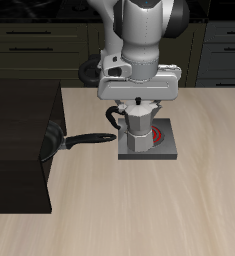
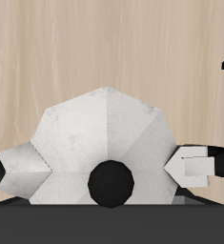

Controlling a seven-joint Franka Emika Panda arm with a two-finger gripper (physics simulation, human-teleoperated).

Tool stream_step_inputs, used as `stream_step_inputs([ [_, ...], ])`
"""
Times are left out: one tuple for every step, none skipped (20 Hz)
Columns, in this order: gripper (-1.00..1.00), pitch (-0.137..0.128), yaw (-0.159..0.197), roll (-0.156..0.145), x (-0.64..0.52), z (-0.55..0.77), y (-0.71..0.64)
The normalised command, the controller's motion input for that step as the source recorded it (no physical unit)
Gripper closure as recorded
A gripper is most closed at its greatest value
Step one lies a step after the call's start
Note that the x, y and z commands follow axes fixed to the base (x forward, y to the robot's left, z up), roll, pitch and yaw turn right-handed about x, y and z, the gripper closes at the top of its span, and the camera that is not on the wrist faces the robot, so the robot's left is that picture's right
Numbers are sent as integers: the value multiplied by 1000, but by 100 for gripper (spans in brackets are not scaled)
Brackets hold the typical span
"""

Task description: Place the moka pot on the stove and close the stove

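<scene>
The exterior view shows the moka pot (image 1: 139, 122) on the red-coiled stove (image 1: 161, 146) under the gripper (image 1: 137, 100), whose grasp cannot be told; wooden table (image 1: 189, 210), dark cabinets (image 1: 39, 40) behind.

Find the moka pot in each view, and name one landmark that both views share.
Exterior view: the moka pot stands over the stove, directly under the tool.
Wrist view: the moka pot is seen from above and fills the lower middle of the frame, its black lid knob showing.
Shared landmark: the pale wooden table.
</scene>
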Motion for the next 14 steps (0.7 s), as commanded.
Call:
stream_step_inputs([
  [100,63,-27,-15,-424,69,134],
  [100,1,-67,84,-426,163,201],
  [100,-87,88,-22,-331,98,159],
  [100,72,-74,4,-389,24,159],
  [100,25,-10,73,-368,62,276],
  [100,-72,43,29,-356,135,133],
  [100,-23,-24,-63,-291,102,-8],
  [100,89,-116,37,-274,37,96],
  [100,0,0,0,0,0,0],
  [100,-65,21,-4,-726,180,88],
  [100,23,-48,23,-264,17,64],
  [100,-36,108,122,-384,27,294],
  [100,-15,31,-34,-324,-2,18],
  [100,15,-95,4,-347,-7,80],
])
